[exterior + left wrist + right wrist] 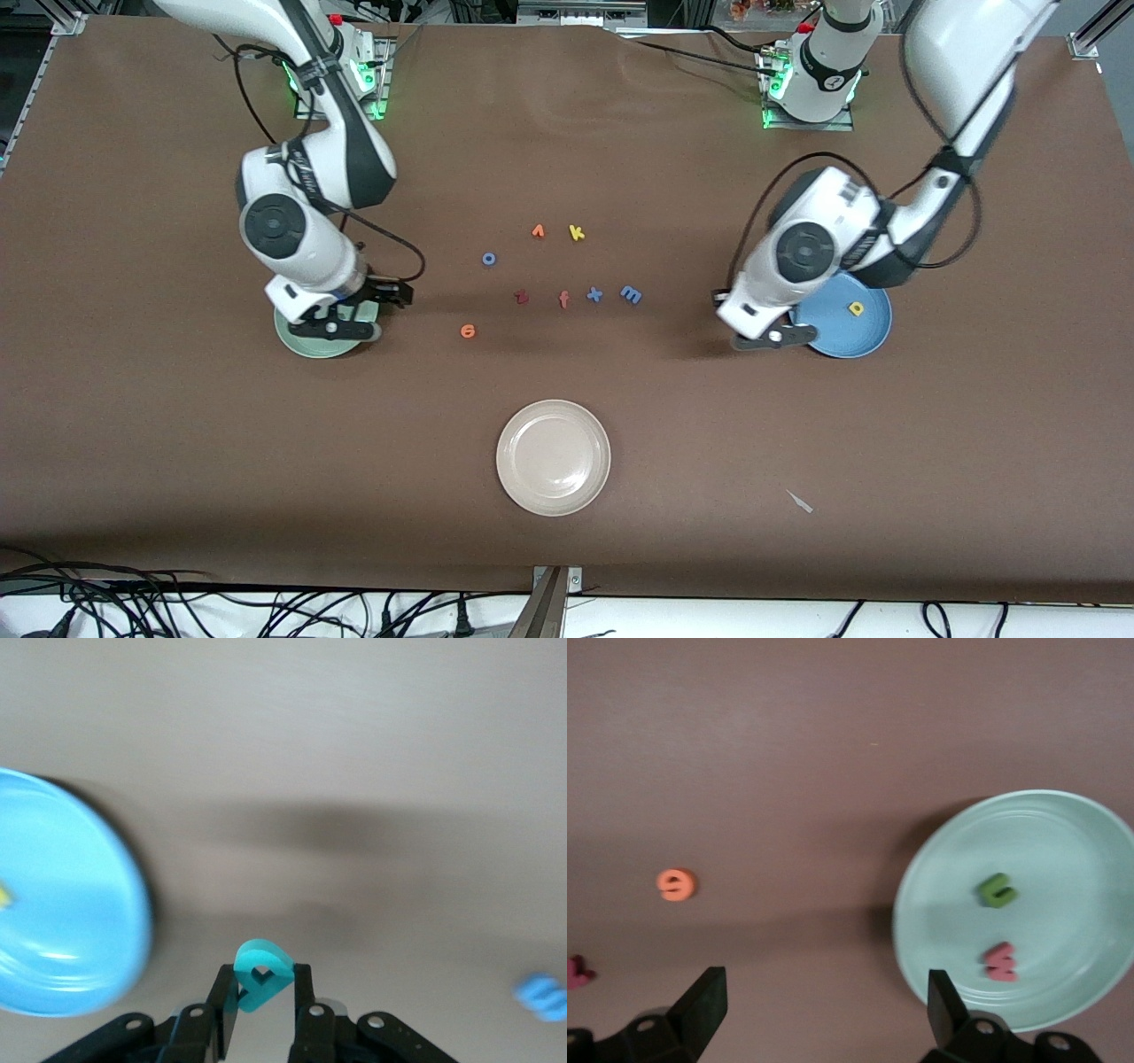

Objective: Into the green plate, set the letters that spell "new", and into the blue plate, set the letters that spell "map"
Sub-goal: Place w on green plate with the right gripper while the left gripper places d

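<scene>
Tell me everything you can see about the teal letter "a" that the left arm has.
The teal a is a small, flat, rounded letter that looks like soft foam, bright teal, with one small hole through it. It is pinched between the two dark fingers of the left pincer, which is shut on it, and it sticks out past the fingertips. It hangs over the brown table, just beside the blue plate, not in it. Nothing else touches it.

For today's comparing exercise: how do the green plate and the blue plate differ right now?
The green plate holds two letters, an olive n and a pinkish-red w; the blue plate shows only a yellow p. The green plate lies toward the right arm's end, the blue toward the left arm's. Both are round, shallow and rimmed.
</scene>
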Robot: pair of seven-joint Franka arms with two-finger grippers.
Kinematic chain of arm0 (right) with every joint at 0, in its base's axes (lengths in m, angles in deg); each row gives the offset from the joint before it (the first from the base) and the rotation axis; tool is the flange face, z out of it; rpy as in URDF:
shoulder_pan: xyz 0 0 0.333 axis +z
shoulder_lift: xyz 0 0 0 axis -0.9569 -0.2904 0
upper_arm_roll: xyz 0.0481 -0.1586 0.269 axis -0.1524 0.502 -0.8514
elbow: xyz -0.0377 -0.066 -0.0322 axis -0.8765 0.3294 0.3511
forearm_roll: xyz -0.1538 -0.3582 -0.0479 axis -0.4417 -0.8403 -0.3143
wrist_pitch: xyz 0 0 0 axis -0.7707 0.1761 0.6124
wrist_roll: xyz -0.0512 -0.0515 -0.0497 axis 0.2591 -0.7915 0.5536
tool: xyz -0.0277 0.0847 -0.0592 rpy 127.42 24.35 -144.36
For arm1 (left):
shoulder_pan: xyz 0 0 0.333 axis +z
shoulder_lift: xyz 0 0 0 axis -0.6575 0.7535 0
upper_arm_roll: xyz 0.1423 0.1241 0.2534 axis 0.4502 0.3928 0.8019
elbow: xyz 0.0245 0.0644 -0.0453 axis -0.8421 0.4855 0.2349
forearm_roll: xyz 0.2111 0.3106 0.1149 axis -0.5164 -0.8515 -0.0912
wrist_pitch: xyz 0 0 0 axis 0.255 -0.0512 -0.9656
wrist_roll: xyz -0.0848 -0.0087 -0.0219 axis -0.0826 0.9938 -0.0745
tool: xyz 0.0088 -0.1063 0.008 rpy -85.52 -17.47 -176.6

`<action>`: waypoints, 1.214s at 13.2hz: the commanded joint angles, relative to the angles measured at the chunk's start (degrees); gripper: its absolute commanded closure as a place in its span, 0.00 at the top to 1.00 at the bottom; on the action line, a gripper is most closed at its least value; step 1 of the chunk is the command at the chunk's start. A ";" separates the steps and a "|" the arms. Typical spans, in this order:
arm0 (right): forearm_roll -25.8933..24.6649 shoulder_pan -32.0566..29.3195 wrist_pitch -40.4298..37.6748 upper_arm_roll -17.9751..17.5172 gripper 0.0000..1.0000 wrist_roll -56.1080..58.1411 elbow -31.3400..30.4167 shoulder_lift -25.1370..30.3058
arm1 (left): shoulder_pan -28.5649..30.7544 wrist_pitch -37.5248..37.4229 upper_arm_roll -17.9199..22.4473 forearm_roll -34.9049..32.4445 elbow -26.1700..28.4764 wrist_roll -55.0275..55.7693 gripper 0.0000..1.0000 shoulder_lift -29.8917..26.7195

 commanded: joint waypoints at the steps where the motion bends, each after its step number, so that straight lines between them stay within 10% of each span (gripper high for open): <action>1: 0.64 2.63 -0.36 -1.03 0.98 -5.91 8.82 -7.89 | 7.16 -2.38 -0.86 1.11 1.21 -11.35 0.12 -0.77; 5: 0.82 5.36 7.72 -1.11 0.65 -6.54 10.16 -13.18 | 14.65 -2.21 -0.34 -0.29 2.88 -21.04 0.12 1.33; 8: 0.82 7.12 11.15 -1.38 0.60 -10.58 9.90 -15.56 | 16.59 -0.54 -0.16 -3.98 3.06 -21.15 0.15 4.59; 10: 0.73 7.65 12.65 -1.38 0.60 -10.59 9.37 -16.61 | 16.77 -0.54 -0.16 -4.08 3.06 -21.15 0.32 5.38; 12: 0.73 8.44 13.62 -1.38 0.61 -11.37 9.29 -17.49 | 16.86 -0.63 -0.25 -4.08 2.88 -21.15 1.00 5.12; 16: 0.47 8.44 13.71 -1.29 0.59 -11.38 8.67 -18.03 | 15.89 -1.51 -3.56 -3.20 2.00 -16.52 1.00 1.44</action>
